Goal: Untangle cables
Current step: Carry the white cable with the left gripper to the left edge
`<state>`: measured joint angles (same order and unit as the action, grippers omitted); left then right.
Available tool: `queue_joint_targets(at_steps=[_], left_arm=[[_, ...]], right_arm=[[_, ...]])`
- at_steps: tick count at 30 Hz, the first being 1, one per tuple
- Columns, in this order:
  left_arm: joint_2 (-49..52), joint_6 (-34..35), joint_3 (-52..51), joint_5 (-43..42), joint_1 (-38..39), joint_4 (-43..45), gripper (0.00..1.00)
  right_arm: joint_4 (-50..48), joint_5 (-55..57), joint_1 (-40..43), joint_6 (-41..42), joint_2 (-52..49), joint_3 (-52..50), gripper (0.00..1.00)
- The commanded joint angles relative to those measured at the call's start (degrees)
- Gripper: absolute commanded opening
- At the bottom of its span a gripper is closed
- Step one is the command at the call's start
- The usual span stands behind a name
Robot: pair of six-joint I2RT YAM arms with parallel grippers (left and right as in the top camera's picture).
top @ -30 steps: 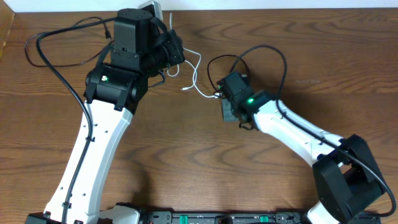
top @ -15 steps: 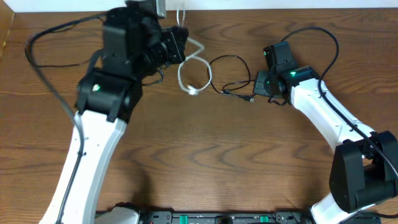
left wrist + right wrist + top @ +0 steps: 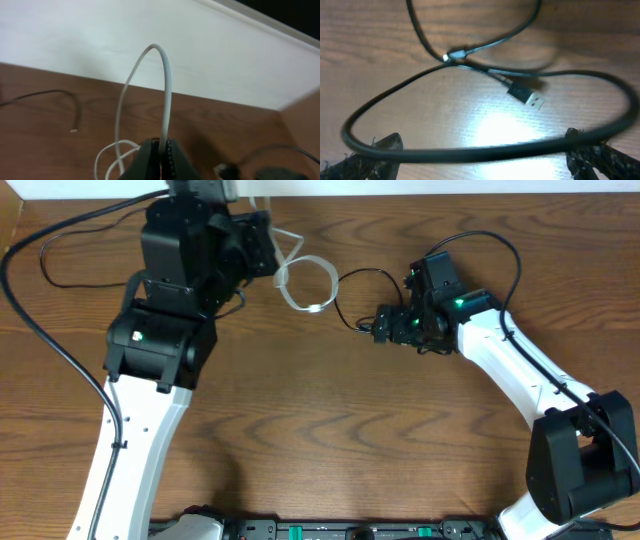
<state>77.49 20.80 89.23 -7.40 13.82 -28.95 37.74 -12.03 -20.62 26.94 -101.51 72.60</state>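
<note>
My left gripper (image 3: 268,248) is at the table's far edge, shut on the white cable (image 3: 306,282). That cable arches up from the jaws (image 3: 167,100) and loops in the air to the right of the gripper. A thin black cable (image 3: 352,288) curls between the white loop and my right gripper (image 3: 384,326). The right gripper (image 3: 482,146) is open, fingers (image 3: 384,145) wide apart. A black cable (image 3: 485,152) lies across the gap between them, ungripped. Beyond it the same cable ends in a USB plug (image 3: 530,98).
The white wall (image 3: 100,40) runs just behind the table's far edge, close to the left gripper. The arms' own thick black wires (image 3: 60,350) arc over the table at the left and above the right wrist (image 3: 478,242).
The right gripper has opened and let go of the black cable, and shifted a little toward the table's far edge. The left arm has drawn the white cable up and left, away from the black ones.
</note>
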Motion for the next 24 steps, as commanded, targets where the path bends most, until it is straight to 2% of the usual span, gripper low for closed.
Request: queue_joint_targets(at_steps=[1,20,24], left_arm=[[0.3,0.9,0.3,4.5,-3.4,-1.2,0.07],[9.1,5.0,0.3,4.4,-24.8,-4.4,0.07],[10.2,4.7,0.3,4.4,-28.7,-3.6,0.08]], right_arm=[[0.5,-2.6,-0.7,-0.5,0.8,0.7,0.99],[1.5,-4.5,-12.3,-2.4,0.8,0.7,0.99],[2.0,-0.6,-14.8,-2.4,0.8,0.7,0.99]])
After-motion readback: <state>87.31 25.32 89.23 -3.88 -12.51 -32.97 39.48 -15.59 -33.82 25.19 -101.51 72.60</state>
